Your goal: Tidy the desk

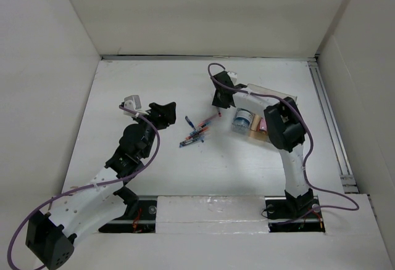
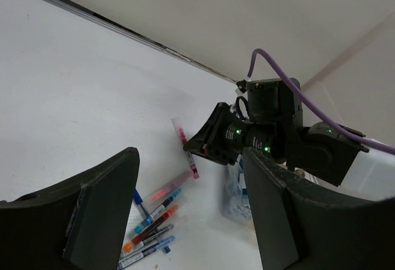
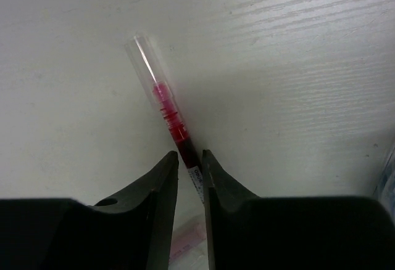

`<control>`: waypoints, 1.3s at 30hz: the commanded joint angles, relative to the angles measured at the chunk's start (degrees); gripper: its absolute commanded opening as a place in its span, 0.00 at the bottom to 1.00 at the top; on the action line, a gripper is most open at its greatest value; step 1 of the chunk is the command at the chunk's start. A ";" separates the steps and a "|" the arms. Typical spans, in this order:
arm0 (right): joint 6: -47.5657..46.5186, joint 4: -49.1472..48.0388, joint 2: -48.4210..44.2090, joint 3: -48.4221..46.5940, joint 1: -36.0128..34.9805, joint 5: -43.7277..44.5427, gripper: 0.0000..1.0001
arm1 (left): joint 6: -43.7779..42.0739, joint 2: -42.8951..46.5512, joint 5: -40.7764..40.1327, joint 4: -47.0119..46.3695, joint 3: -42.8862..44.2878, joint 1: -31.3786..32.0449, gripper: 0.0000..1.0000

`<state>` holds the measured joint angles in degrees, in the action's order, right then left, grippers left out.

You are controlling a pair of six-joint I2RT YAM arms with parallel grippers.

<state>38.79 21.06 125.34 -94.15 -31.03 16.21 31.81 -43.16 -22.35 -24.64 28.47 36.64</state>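
Note:
The white desk (image 1: 154,171) holds a loose pile of several coloured pens (image 1: 194,135), also seen in the left wrist view (image 2: 148,227). My right gripper (image 1: 221,102) is closing on a pink-red pen (image 3: 170,119). The pen sticks out past the fingertips (image 3: 166,162) and slants over the desk surface. The left wrist view shows the same pen (image 2: 188,153) at the right gripper (image 2: 213,140). My left gripper (image 1: 165,113) is open and empty, left of the pile, its fingers (image 2: 105,208) spread wide.
A small clear plastic box (image 1: 244,120) with blue print stands right of the pens, also in the left wrist view (image 2: 237,196). A tan block (image 1: 259,135) and a white container (image 1: 271,94) sit under the right arm. A metal rail (image 1: 327,116) runs along the right edge.

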 commanded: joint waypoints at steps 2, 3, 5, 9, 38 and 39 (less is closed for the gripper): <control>-0.90 2.85 1.66 -3.23 -0.44 0.31 0.25 | -0.88 0.62 0.99 -3.65 -0.78 0.10 0.64; -0.90 2.85 1.75 -3.41 -0.44 0.66 0.23 | -0.88 0.53 0.82 -3.66 -0.87 0.10 0.64; -0.82 2.85 2.01 -3.85 -0.44 1.19 0.14 | -0.87 0.35 0.73 -2.70 -0.35 0.10 0.64; -0.20 -1.08 -1.65 -0.96 -0.44 2.42 0.01 | -1.05 1.06 1.08 -3.74 -0.96 0.10 0.64; 19.13 -11.13 -68.21 57.50 25.93 2.34 0.01 | -0.26 1.50 4.15 -3.92 -0.78 0.10 0.64; 19.13 -9.56 -67.60 57.41 26.80 2.51 0.00 | -0.35 1.50 4.16 -4.09 -1.04 0.10 0.64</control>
<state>56.77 11.51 57.74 -36.14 -5.26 19.49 31.77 -42.24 -19.35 -25.71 27.57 36.64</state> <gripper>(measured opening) 0.125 0.639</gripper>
